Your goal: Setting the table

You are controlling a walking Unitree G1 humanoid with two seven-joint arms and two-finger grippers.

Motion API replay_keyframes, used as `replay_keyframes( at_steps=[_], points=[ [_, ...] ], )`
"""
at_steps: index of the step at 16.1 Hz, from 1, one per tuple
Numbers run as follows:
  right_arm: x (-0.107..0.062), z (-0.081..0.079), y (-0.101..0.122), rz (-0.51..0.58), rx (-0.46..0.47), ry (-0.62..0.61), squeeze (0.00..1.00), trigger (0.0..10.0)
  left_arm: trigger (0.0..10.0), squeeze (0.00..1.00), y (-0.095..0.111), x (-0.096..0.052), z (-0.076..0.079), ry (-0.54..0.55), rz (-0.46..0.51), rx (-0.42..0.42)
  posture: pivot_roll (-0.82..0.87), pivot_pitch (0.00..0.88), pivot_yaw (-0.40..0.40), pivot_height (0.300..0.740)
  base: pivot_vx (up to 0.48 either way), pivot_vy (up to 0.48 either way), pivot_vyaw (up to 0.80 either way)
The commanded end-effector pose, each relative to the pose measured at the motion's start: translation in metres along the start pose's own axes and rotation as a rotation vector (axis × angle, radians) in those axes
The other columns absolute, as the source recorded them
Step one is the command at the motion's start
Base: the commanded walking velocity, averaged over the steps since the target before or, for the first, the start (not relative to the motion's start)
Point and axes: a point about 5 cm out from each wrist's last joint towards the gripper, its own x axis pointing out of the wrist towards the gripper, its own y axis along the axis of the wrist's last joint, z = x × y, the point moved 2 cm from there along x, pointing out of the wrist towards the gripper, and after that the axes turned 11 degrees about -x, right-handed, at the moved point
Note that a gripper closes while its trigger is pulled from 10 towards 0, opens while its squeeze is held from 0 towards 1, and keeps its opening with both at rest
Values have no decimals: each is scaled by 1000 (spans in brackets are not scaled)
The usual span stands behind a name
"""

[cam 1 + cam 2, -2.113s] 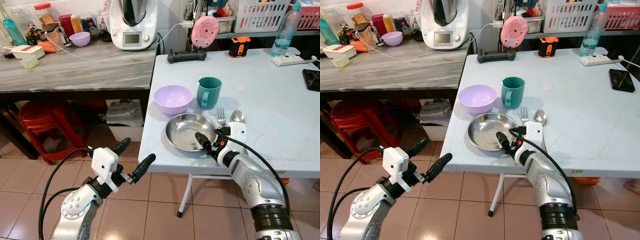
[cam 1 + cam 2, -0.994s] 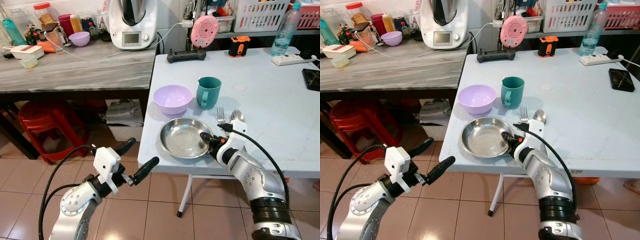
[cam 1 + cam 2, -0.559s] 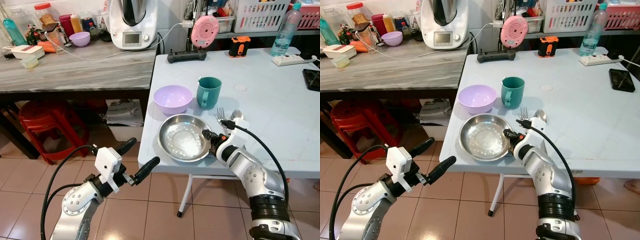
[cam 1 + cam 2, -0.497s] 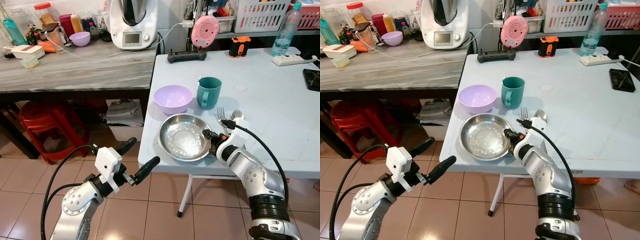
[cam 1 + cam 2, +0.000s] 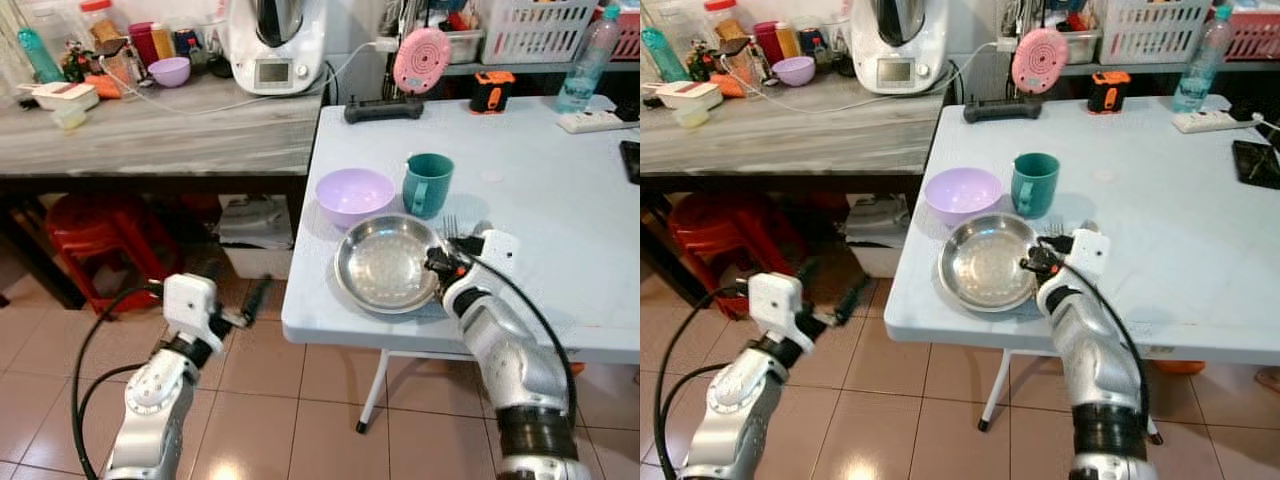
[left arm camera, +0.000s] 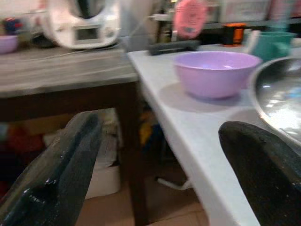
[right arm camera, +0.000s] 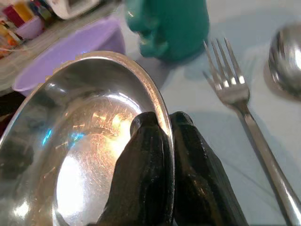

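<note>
A round steel plate [image 5: 382, 262] is held tilted near the front left corner of the pale blue table [image 5: 560, 210]. My right gripper [image 5: 437, 262] is shut on the plate's right rim [image 7: 160, 108]. Behind the plate stand a lilac bowl [image 5: 353, 194] and a teal mug [image 5: 427, 183]. A fork [image 7: 235, 89] and a spoon [image 7: 284, 59] lie just right of the plate. My left gripper [image 6: 160, 155] is open with nothing between its fingers, held just above table height to the left of the table.
A wooden counter [image 5: 150, 125] with a white kitchen machine [image 5: 275, 45], jars and a small bowl adjoins the table's left side. A red stool [image 5: 85, 240] stands under it. A water bottle [image 5: 590, 55], a power strip and baskets sit at the table's back.
The camera has shifted, so the whole scene sits a little to the right. My right gripper keeps its hold on the plate's rim. My left arm has moved and turned.
</note>
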Motion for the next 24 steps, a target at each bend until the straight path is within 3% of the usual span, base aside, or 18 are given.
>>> replay_keyframes(
  at_steps=[1,2,4,6,12,19,24],
  points=[
    [-1,-3,-2,3,-44,-3,0,10000,10000,0,-1,1,-7,42,-10,-5,-69,0,79,740,0,0,0],
    [-4,-4,-2,24,-134,-21,0,10000,10000,0,-3,3,-12,97,-7,-9,-73,0,77,740,0,0,0],
    [-9,-4,-1,48,-53,-34,0,10000,10000,0,-4,7,-13,117,-6,-16,-77,0,74,740,0,0,0],
    [-13,-5,3,89,-46,-36,0,10000,10000,0,-4,11,-11,121,6,-64,-82,0,72,740,0,0,0],
    [-15,-10,3,104,-69,-27,0,10000,10000,0,-2,17,-9,128,27,-108,-82,0,69,740,0,163,-755],
    [-16,-11,9,176,-119,-64,0,10000,10000,0,3,24,-8,119,45,-125,-81,0,79,740,0,399,0],
    [-16,-10,10,177,-90,-56,0,10000,10000,0,5,26,-8,140,60,-125,-75,0,65,740,0,421,0]
  ],
)
